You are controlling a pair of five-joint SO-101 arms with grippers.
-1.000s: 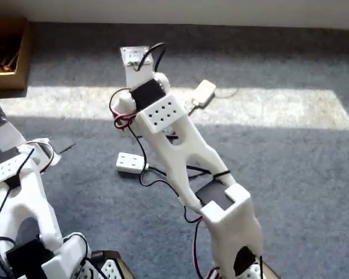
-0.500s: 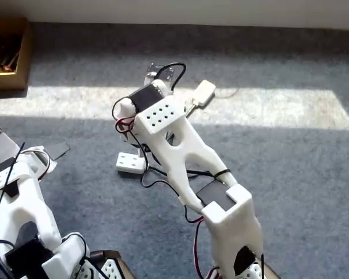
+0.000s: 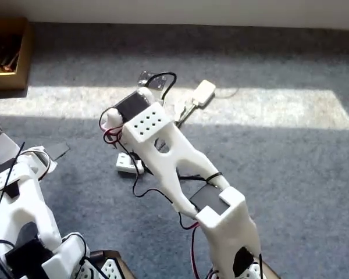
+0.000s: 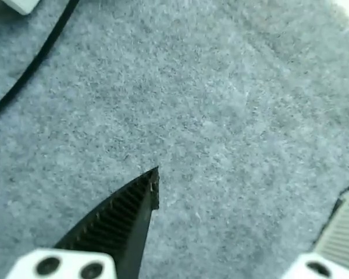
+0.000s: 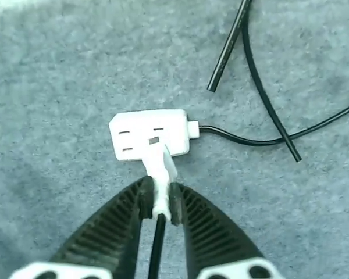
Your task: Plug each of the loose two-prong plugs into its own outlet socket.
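Noted right gripper clamped on white two-prong plug, with black ribbed fingers pressed to both its sides. Observed plug's front end lying against slotted face of white outlet block; possibly partly inserted, prongs hidden. Traced black cord from block's short end across grey carpet. Recorded loose black cables beyond block, ends free, one crossing over that cord.
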